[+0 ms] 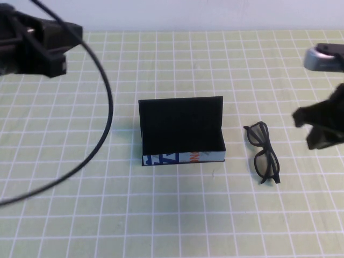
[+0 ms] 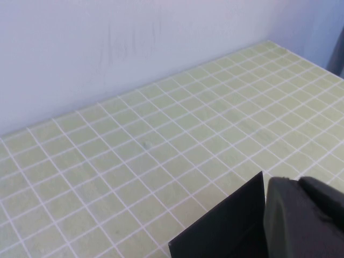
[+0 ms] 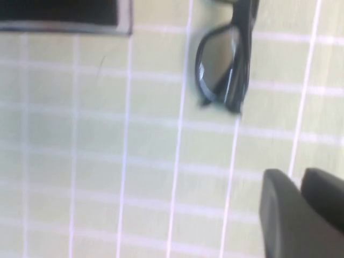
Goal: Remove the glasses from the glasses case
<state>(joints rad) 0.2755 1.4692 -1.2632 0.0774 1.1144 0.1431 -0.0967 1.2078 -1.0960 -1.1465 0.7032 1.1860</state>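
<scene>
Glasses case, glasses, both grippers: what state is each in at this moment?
glasses case: open, lid upright, inside looks empty.
glasses: out of the case, folded, lying on the mat to its right, apart from it.
right gripper: raised beside the glasses, holding nothing, fingers nearly together.
left gripper: moving at far left, off the table, holding nothing visible.
</scene>
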